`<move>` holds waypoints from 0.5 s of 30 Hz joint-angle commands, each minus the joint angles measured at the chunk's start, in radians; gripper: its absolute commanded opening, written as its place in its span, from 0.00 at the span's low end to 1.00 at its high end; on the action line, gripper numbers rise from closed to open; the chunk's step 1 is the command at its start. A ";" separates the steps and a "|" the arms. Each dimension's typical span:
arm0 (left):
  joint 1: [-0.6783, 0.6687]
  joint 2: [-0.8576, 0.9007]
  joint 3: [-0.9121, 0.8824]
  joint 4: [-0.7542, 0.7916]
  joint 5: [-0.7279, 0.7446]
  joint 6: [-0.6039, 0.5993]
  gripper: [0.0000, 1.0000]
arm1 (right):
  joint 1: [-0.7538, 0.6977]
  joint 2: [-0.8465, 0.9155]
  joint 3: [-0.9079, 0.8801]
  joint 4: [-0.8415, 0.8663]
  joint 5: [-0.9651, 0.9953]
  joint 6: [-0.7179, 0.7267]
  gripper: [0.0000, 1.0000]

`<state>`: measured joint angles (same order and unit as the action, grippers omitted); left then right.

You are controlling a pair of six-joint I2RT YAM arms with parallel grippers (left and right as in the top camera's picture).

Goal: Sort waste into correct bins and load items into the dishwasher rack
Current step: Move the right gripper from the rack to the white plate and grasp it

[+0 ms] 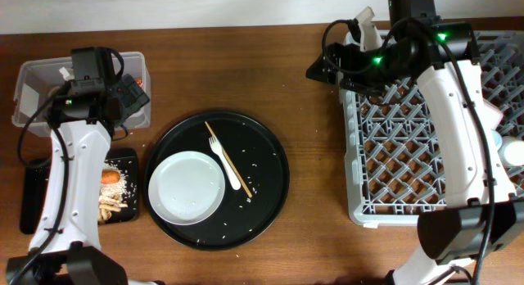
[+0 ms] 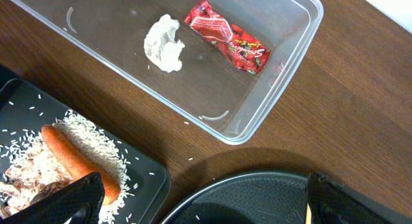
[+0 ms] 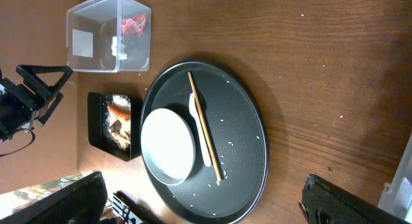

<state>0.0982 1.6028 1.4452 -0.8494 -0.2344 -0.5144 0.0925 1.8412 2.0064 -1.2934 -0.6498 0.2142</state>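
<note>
The clear tub [image 2: 283,69] holds the crumpled white tissue [image 2: 164,44] and the red wrapper [image 2: 226,37]. The flat black tray [image 2: 145,169] beside it holds rice [image 2: 90,137] and the carrot [image 2: 74,156]. My left gripper [image 2: 206,208] is open and empty, above the gap between the tub, the flat tray and the round tray; overhead it is by the tub [image 1: 123,88]. The plate [image 1: 187,187], fork [image 1: 233,172] and chopsticks [image 1: 223,154] lie on the round black tray [image 1: 270,195]. My right gripper [image 1: 327,68] is open and empty at the grey rack's [image 1: 393,154] far left corner.
A pale round dish [image 1: 514,152] and a bit of light blue [image 1: 496,142] show at the rack's right edge, partly hidden by my right arm. Loose rice grains lie on the round tray. Bare wooden table [image 1: 315,236] lies between the round tray and the rack.
</note>
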 commanded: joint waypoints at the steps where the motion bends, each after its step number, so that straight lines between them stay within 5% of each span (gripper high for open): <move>1: 0.003 0.003 0.002 -0.001 0.010 -0.009 0.99 | 0.020 -0.002 0.006 -0.004 -0.016 0.003 0.99; 15: 0.003 0.003 0.002 -0.001 0.010 -0.009 0.99 | 0.145 -0.002 0.006 0.042 0.060 0.001 0.99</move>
<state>0.0982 1.6028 1.4452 -0.8494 -0.2344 -0.5171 0.2329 1.8412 2.0064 -1.2549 -0.6006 0.2134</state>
